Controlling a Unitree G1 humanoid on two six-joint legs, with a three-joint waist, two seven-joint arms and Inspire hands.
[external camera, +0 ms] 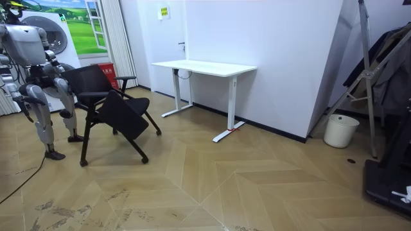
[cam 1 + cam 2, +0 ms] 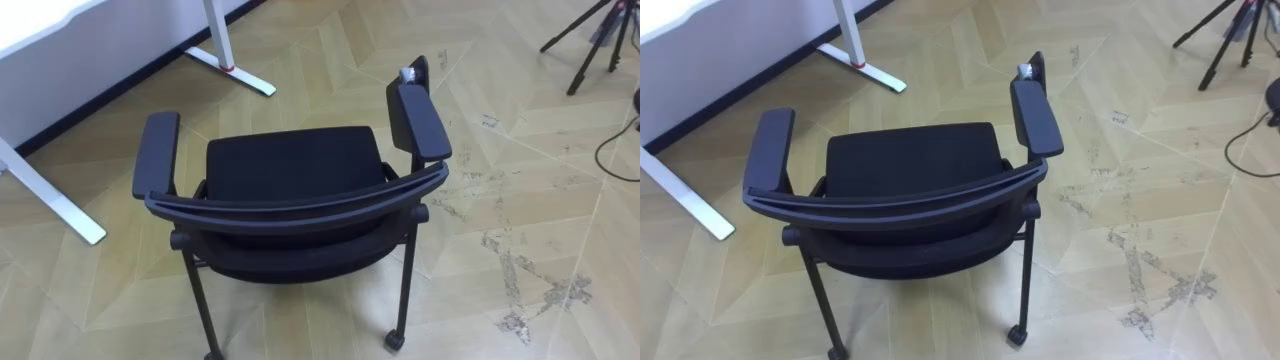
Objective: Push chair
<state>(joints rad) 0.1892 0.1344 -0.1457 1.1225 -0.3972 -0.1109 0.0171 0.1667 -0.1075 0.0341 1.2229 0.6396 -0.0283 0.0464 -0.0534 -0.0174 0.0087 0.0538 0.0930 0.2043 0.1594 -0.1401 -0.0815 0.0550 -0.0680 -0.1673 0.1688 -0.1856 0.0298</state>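
Nearest the head camera: black armchair (image 2: 295,165), seen from behind and above, standing on the herringbone wood floor (image 2: 300,50) directly in front of the robot. Closest part: curved backrest rail (image 2: 300,207), spanning from 1 armrest to the other. Just beyond the rail: flat seat pad, flanked by left armrest (image 2: 157,150) and right armrest (image 2: 420,122), both padded. At the front tip of the right armrest: small grey item (image 2: 408,74), too small to identify. Below the rail: 2 rear legs, the right leg ending in a caster (image 2: 396,341) on the floor. To the right of the chair: scuff marks (image 2: 520,275) scattered across the boards. Left of and beyond the chair: white desk (image 1: 204,66) set against the white wall, carried on 2 T-shaped feet, with the nearer foot (image 2: 60,200) well apart from the left armrest and the farther foot (image 2: 232,68) bearing a red mark. Far right: black tripod legs (image 2: 590,45). In the room view: robot upright at the room view's left, close behind the chair. Left hand: cannot tell whether released, clenched or grasping. Right hand: released. Farthest along the wall, at the room view's right: white bucket (image 1: 340,130) near a metal stand (image 1: 367,77).
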